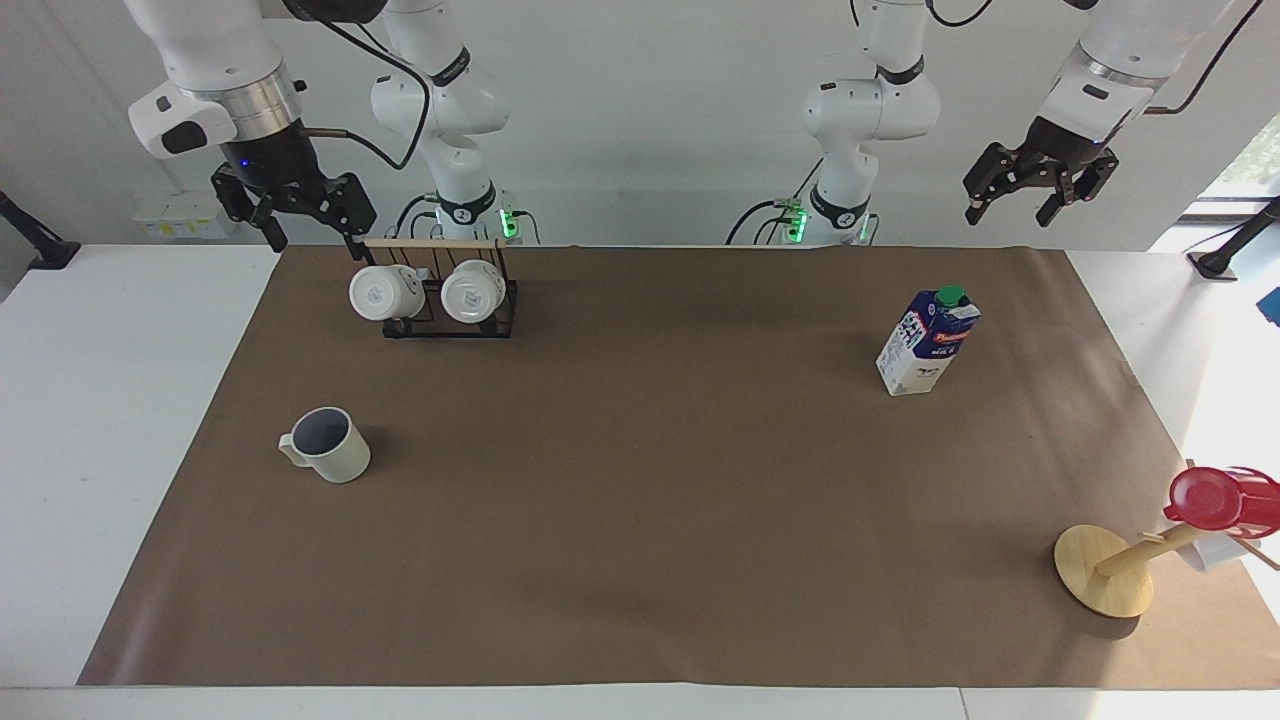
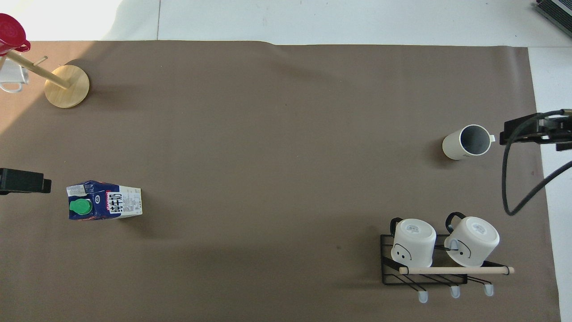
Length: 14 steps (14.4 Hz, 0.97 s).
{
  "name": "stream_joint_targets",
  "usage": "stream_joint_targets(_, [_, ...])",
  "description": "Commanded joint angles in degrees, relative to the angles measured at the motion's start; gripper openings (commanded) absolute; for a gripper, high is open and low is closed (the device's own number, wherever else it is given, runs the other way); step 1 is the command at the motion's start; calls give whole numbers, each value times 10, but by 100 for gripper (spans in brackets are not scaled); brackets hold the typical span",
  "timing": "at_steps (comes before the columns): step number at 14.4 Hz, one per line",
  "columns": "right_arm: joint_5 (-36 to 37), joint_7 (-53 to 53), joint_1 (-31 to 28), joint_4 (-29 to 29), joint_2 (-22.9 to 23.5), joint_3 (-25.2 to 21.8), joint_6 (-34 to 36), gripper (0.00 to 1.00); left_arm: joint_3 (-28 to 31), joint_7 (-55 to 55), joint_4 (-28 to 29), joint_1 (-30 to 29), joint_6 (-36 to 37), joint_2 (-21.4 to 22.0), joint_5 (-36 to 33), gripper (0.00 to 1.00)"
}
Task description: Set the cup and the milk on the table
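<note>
The white cup (image 1: 325, 446) stands upright on the brown mat (image 1: 640, 500) of the table toward the right arm's end; it also shows in the overhead view (image 2: 467, 142). The milk carton (image 1: 928, 342) stands upright on the mat toward the left arm's end, green cap up (image 2: 103, 205). My right gripper (image 1: 310, 232) is open and empty, up in the air over the mat's edge beside the cup. My left gripper (image 1: 1010, 215) is open and empty, raised over the mat's edge beside the milk, waiting.
A black wire rack (image 1: 435, 310) with two white mugs stands on the mat close to the robots, nearer to them than the cup (image 2: 442, 268). A wooden mug tree (image 1: 1103, 570) with a red cup (image 1: 1215, 497) stands farthest from the robots at the left arm's end.
</note>
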<state>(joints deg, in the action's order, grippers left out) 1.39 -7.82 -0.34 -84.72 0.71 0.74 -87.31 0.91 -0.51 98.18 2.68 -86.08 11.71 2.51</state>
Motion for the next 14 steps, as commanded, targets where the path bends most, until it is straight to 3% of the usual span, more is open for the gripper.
stream_joint_targets(1, [-5,24,-4,-29,8,0,-32,100,-4,-2,2,-5,6,3,0,100])
stream_joint_targets(9, [-5,61,-21,-173,15,-5,-180,100,-4,-8,6,-7,7,5,1,100])
stream_joint_targets(14, [0,79,-35,-191,70,-5,-262,100,-4,-12,40,-7,-2,25,1,100])
